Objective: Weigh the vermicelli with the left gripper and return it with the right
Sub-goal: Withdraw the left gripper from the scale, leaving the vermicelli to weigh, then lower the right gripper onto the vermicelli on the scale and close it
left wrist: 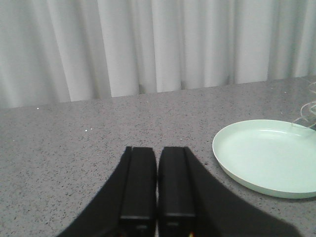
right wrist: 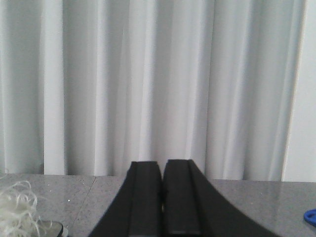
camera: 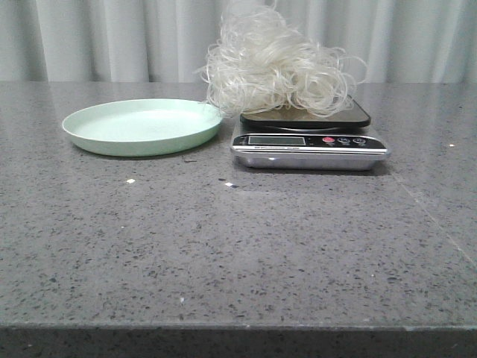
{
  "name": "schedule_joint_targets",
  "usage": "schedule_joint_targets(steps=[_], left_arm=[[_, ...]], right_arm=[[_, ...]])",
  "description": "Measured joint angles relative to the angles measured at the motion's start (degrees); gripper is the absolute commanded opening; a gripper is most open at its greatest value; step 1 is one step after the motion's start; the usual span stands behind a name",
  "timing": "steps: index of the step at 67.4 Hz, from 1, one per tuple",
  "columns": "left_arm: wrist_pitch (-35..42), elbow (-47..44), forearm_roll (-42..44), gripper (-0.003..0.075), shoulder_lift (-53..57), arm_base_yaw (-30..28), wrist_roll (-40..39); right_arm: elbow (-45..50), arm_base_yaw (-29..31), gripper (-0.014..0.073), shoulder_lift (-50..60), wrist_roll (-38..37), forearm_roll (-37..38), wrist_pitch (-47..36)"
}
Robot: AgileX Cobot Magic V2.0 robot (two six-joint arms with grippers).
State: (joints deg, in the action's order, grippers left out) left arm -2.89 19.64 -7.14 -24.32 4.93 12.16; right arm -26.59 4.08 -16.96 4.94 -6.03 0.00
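Note:
The vermicelli, a fluffy nest of white curly strands, rests on the platform of a silver kitchen scale at the table's middle back. An empty pale green plate sits just left of the scale, with a few strands hanging over its rim. Neither gripper shows in the front view. In the left wrist view my left gripper is shut and empty above bare table, the plate off to one side. In the right wrist view my right gripper is shut and empty; the vermicelli edge shows at a corner.
The table is grey speckled stone with a white curtain behind it. A few white crumbs lie in front of the plate. A blue object peeks in at the right wrist view's edge.

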Motion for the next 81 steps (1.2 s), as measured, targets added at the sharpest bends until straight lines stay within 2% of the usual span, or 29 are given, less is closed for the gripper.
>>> schedule_joint_targets(steps=[8,16,24,34,50,68,81], left_arm=[[0.0,0.0,0.0,0.0137,0.0,0.0,0.0],[0.0,0.0,0.0,0.0137,0.0,0.0,0.0],[0.0,0.0,0.0,0.0137,0.0,0.0,0.0],[0.0,0.0,0.0,0.0137,0.0,0.0,0.0],[0.1,0.0,0.0,0.0137,0.0,0.0,0.0],[0.1,0.0,0.0,0.0137,0.0,0.0,0.0],[0.1,0.0,0.0,0.0137,0.0,0.0,0.0]], right_arm=[[-12.1,-1.6,0.0153,-11.9,0.0,0.0,4.4],[-23.7,-6.2,0.0186,-23.3,0.0,0.0,10.7],[-34.7,-13.2,0.0311,-33.4,0.0,0.0,15.7],[-44.0,-20.8,0.0455,-44.0,0.0,0.0,20.0],[-57.0,-26.3,0.0595,-60.4,0.0,0.0,28.7],[-66.6,-26.3,0.0603,-73.9,2.4,-2.1,39.4],[-69.2,-27.0,0.0603,-80.4,7.1,-5.6,41.8]])
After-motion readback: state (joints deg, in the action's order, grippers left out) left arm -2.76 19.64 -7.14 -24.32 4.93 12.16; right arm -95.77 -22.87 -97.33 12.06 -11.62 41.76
